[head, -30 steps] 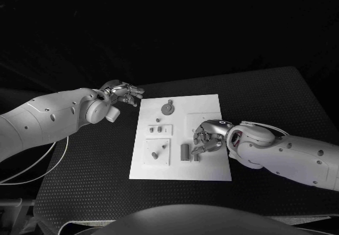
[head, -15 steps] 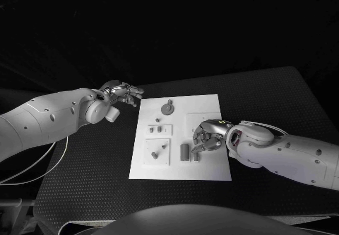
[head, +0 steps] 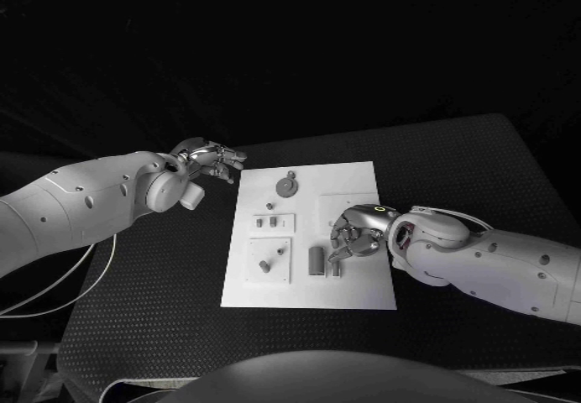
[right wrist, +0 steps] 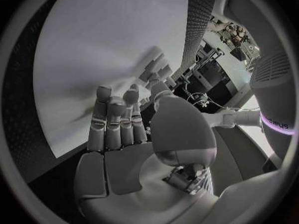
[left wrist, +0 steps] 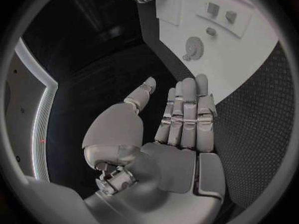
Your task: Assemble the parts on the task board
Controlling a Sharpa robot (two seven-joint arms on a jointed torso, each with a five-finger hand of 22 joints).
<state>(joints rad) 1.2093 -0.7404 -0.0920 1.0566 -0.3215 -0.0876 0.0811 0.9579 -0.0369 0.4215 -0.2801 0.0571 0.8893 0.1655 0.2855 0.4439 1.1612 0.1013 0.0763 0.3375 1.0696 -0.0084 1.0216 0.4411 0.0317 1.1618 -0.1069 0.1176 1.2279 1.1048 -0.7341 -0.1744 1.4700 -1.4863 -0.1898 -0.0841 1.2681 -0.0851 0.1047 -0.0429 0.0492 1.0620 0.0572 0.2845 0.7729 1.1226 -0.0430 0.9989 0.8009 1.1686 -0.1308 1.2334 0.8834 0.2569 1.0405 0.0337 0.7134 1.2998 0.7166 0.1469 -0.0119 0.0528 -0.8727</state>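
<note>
Very little is changing over the last second: the right hand [head: 353, 238] is holding still over the task board [head: 351, 172], and its fingers [head: 340, 254] are curling in a little more over the parts beneath them. The left hand [head: 208, 158] is keeping its place off the board's far left corner, above the bare desk [head: 145, 285].

In the right wrist view the right hand's fingers [right wrist: 112, 117] are lying side by side, curled inward, with the thumb alongside; nothing is sitting between them, and whether a fingertip is touching a part I cannot tell. The upright grey block [head: 316, 260] is standing just beside those fingertips, with a smaller grey piece [head: 337, 270] right below them. In the left wrist view the left hand's fingers [left wrist: 187, 112] are pressed together and extended, thumb apart, holding nothing; the round geared part [left wrist: 192, 47] is lying on the board well beyond their tips.

For the task this reads as a slow settling before a pick: no part is lifted yet, and assembly looks barely begun
</note>
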